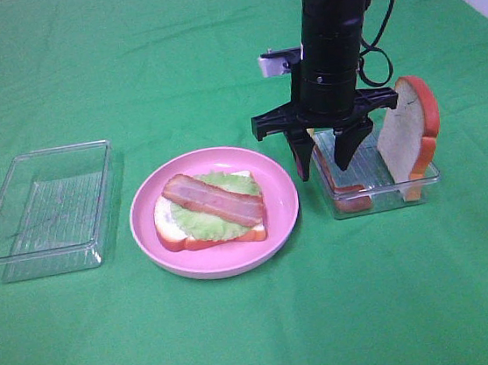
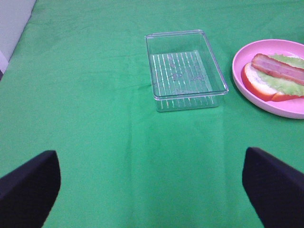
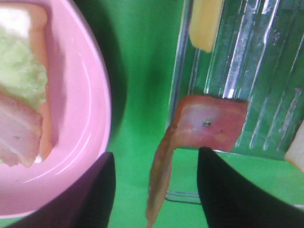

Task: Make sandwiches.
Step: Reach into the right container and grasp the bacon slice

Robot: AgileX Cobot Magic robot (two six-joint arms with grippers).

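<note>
Overhead, shows right gripper (image 1: 326, 170) spread astride a bent bacon strip (image 1: 324, 182) at the wall of the right tray (image 1: 385, 186), toward the right edge of the tabletop (image 1: 244, 341). From left wrist, shows left gripper (image 2: 152, 190) spread above tabletop. From right wrist, shows strip's length running between fingers (image 3: 232, 190), touching neither.

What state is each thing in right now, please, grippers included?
Left clear ribbed plastic tray: empty.
Right clear ribbed plastic tray: partly filled.
Round pink plate: carries open sandwich, no top slice.
White bread slice with orange-red crust: standing on edge, right tray.
Pink-red bacon strip: bent over right tray's edge.
Left gripper: open, empty.
Right gripper: open, straddling that strip.
</note>
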